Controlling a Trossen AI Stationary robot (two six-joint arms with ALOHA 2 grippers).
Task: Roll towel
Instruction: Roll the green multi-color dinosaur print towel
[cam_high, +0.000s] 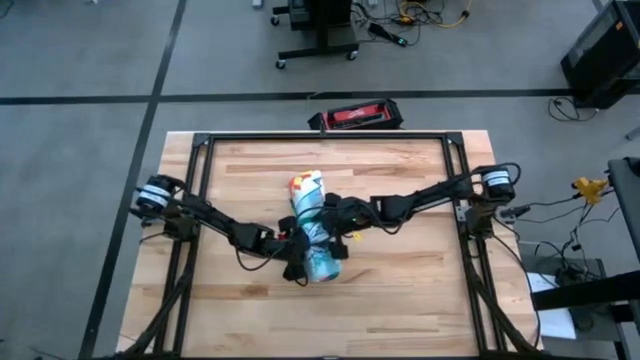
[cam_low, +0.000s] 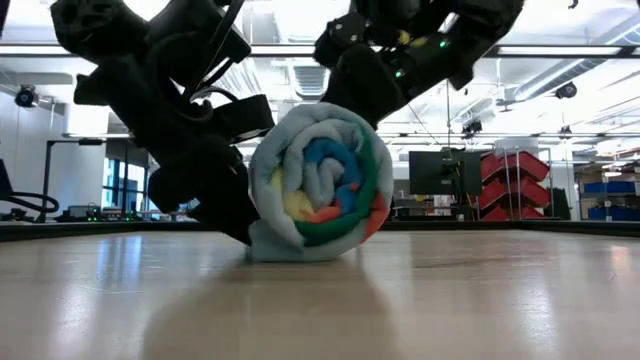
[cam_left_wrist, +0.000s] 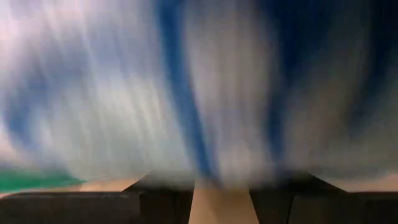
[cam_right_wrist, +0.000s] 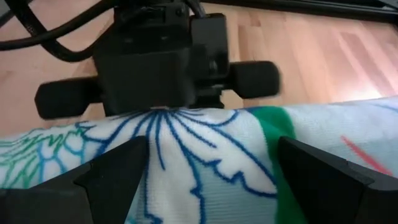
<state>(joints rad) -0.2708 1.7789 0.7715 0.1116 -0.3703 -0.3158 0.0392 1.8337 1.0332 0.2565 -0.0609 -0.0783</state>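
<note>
Your left gripper (cam_high: 296, 250) sits low against the towel's (cam_high: 316, 228) left side, fingers part-spread w/ bare wood between them, not pinching cloth. Towel's a tight roll lying mid-table (cam_high: 400, 290), spiral end toward the low cam. Your right gripper (cam_right_wrist: 205, 180) is over the roll, fingers spread wide, straddling it
</note>
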